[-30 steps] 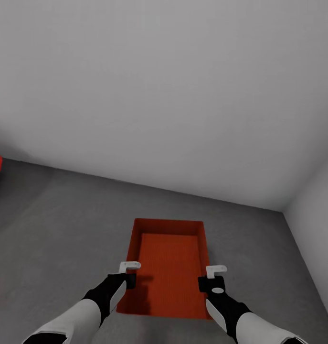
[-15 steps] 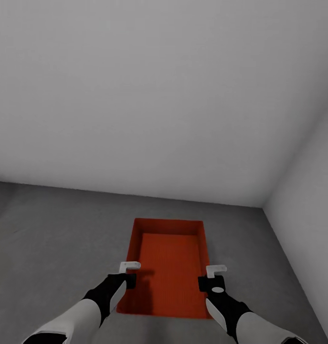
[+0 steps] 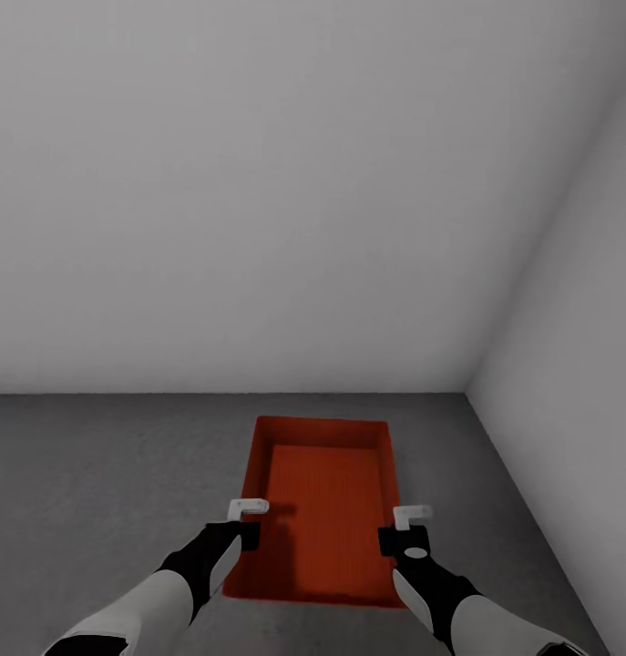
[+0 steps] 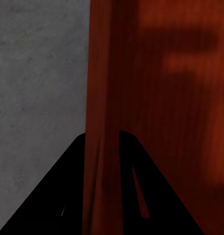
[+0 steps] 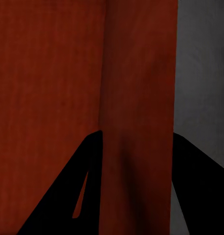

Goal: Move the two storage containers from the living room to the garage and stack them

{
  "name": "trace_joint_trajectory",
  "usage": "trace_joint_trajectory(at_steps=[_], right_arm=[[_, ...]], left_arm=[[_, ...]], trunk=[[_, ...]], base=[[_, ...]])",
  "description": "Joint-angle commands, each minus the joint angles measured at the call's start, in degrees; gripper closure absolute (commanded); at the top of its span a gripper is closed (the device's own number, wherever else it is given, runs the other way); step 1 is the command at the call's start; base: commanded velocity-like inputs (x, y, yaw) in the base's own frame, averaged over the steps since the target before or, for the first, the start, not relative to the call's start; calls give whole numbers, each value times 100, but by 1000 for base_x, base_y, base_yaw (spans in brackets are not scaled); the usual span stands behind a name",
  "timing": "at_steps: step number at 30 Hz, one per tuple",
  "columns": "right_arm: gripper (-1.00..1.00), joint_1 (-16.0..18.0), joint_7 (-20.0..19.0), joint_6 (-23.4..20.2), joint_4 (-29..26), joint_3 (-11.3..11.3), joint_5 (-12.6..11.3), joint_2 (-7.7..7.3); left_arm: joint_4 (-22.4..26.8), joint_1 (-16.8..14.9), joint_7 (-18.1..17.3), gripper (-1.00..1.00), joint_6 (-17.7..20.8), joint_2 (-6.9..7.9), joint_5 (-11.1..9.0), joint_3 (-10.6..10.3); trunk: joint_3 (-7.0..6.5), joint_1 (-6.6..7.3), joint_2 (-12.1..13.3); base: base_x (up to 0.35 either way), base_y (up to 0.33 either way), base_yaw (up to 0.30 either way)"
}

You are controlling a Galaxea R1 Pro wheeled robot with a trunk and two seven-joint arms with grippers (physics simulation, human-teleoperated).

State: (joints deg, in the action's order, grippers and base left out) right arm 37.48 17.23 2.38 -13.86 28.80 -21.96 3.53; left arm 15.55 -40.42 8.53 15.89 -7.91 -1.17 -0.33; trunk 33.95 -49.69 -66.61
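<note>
Container: the orange-red storage container (image 3: 326,501) hangs between both arms, long axis pointing at the white wall (image 3: 258,200), over grey concrete floor (image 3: 103,474) near the room's corner.
Left gripper: the left gripper (image 3: 247,507) straddles the container's left wall; in the left wrist view (image 4: 100,161) the thin orange wall runs right between its dark fingers (image 4: 53,196), so it is pinching that wall.
Right gripper: the right gripper (image 3: 411,516) does the same on the right wall; the right wrist view (image 5: 136,166) shows the wall sandwiched between its two fingers (image 5: 68,196), clamped on.
Height: hard to call from here whether the bottom is touching concrete or just above it; I can't tell.
Step in hand: looks like carrying this bin into its spot in the garage and setting it down.
Doing it well: lower both arms together and keep the tray level, so neither thin wall twists out of a pinch.
Placement: leave room from the side wall (image 3: 577,364), since the arms need space for stacking.
Release: let go only once the bottom sits flat, both sides at once.
Second container: nothing to report on its whereabouts.
</note>
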Motion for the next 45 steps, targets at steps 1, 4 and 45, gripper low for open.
trace_joint_trajectory(at_steps=[1,4,45], right_arm=[[100,5,53,-17,94,100,-151,-1],[100,5,53,-18,94,100,-151,-1],[100,5,53,-19,94,100,-147,-8]], left_arm=[[36,-1,62,100,46,1,117,-64],[35,-1,62,100,46,1,117,-62],[43,-1,88,100,44,0,110,-55]], trunk=[[4,-3,-3],[4,-3,-3],[4,-3,-3]], base=[[285,0,-182],[115,0,-33],[3,0,-1]])
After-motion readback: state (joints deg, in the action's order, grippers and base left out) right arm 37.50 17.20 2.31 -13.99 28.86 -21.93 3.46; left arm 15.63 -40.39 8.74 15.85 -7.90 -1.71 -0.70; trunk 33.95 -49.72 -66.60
